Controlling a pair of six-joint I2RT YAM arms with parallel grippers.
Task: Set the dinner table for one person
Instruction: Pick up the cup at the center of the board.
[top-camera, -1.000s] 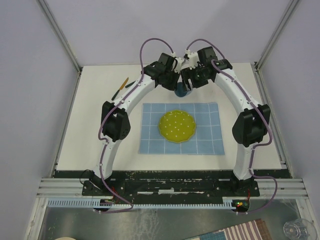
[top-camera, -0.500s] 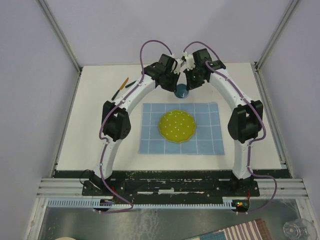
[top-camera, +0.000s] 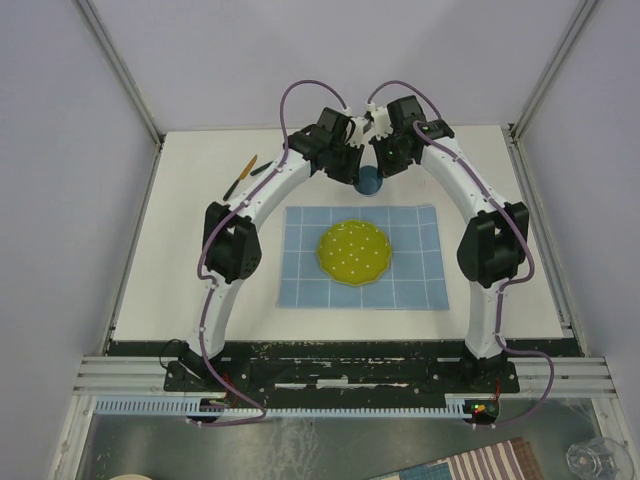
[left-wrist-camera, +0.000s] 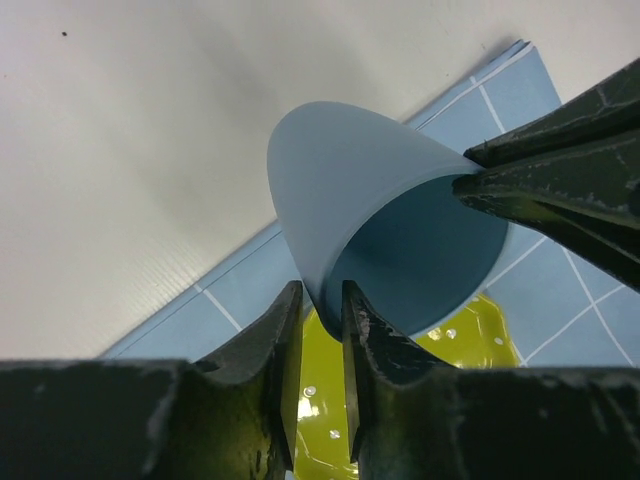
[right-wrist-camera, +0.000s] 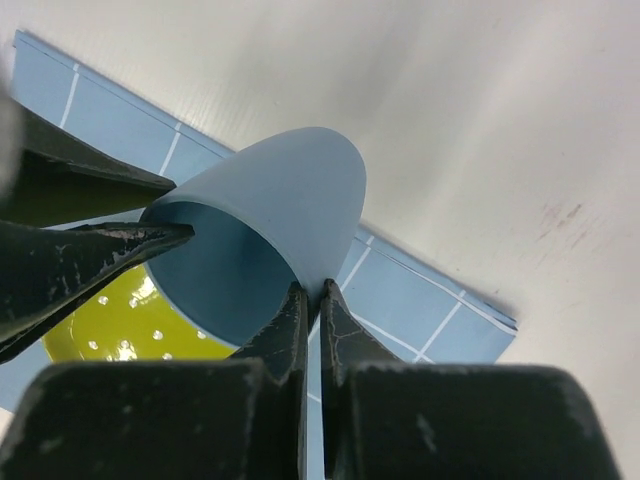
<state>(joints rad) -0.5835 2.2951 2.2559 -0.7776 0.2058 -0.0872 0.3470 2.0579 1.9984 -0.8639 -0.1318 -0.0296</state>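
Your white matte dinner table (top-camera: 170, 270) lay flat; the blue cup (top-camera: 368, 182) was tilted at its far middle.

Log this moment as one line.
left gripper: opening at cup rim | right gripper: shut on cup rim | cup: at mat's far edge | plate: on mat

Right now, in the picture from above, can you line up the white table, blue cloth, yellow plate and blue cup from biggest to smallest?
1. white table
2. blue cloth
3. yellow plate
4. blue cup, partly hidden from above, yet clearly the smallest
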